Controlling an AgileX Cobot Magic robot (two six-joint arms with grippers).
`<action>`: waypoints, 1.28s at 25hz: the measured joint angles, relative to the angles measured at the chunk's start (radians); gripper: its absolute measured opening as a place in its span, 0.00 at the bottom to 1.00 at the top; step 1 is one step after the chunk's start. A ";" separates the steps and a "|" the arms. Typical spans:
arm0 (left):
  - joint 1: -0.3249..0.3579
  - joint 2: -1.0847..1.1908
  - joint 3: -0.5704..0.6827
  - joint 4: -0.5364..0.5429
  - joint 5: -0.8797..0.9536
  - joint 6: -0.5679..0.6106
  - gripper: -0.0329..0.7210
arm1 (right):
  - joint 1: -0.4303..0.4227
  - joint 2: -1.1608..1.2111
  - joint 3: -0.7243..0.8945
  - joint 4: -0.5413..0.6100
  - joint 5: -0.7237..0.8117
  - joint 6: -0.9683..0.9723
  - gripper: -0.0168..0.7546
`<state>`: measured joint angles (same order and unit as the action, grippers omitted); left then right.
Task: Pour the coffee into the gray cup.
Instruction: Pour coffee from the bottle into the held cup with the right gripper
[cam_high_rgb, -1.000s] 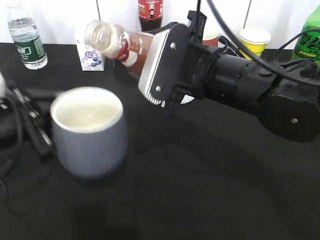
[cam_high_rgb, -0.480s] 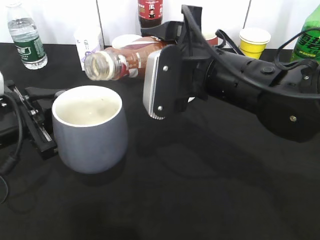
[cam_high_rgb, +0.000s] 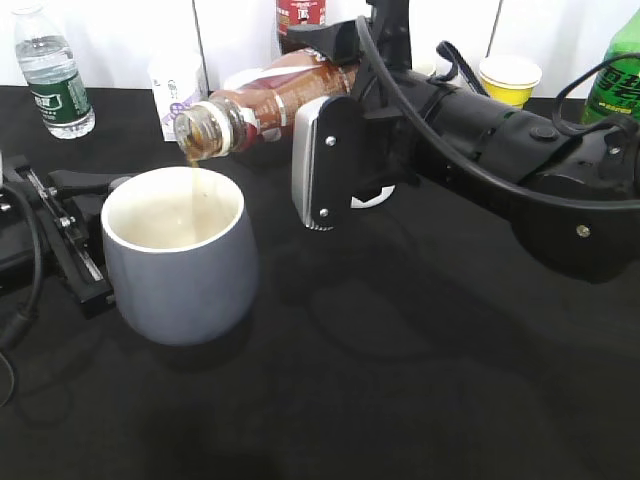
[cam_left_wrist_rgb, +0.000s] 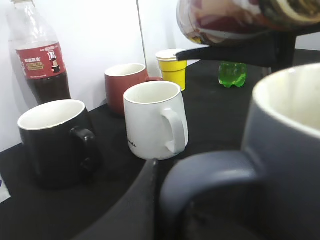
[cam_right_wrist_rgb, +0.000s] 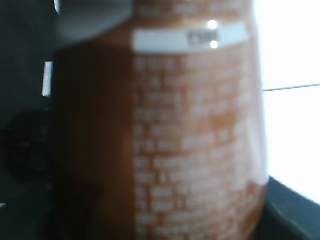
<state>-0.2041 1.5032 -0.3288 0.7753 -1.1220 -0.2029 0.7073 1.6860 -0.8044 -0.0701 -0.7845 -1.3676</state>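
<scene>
The coffee bottle (cam_high_rgb: 262, 103) is tilted mouth-down to the left in my right gripper (cam_high_rgb: 325, 110), which is shut around its labelled body. A thin brown stream (cam_high_rgb: 193, 192) falls from its mouth into the gray cup (cam_high_rgb: 180, 280) just below. The bottle fills the right wrist view (cam_right_wrist_rgb: 190, 140) and shows at the top of the left wrist view (cam_left_wrist_rgb: 225, 20). The gray cup is held up above the black table. My left gripper (cam_high_rgb: 92, 232) is shut on its loop handle, which is seen close up in the left wrist view (cam_left_wrist_rgb: 215, 170).
Behind stand a black mug (cam_left_wrist_rgb: 55, 140), a white mug (cam_left_wrist_rgb: 155, 120), a red mug (cam_left_wrist_rgb: 125, 87), a yellow cup (cam_high_rgb: 510, 80), a cola bottle (cam_high_rgb: 300, 25) and a green bottle (cam_high_rgb: 620, 75). A water bottle (cam_high_rgb: 55, 75) and a white carton (cam_high_rgb: 180, 95) stand at the back left.
The bottle swung down from nearly level to mouth-down over the cup, and coffee now runs out. The cup shifted slightly and now is held still under the mouth.
</scene>
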 joint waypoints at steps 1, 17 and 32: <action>0.000 0.000 0.000 0.000 0.000 0.000 0.10 | 0.000 0.000 0.000 0.001 -0.008 -0.004 0.71; -0.003 0.000 0.000 -0.001 -0.014 0.000 0.10 | 0.000 0.000 0.000 0.002 -0.046 -0.052 0.71; -0.003 0.000 0.000 -0.001 -0.014 0.000 0.10 | 0.000 0.000 0.000 0.002 -0.057 -0.058 0.71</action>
<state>-0.2070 1.5032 -0.3288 0.7744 -1.1362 -0.2029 0.7073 1.6860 -0.8044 -0.0684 -0.8416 -1.4251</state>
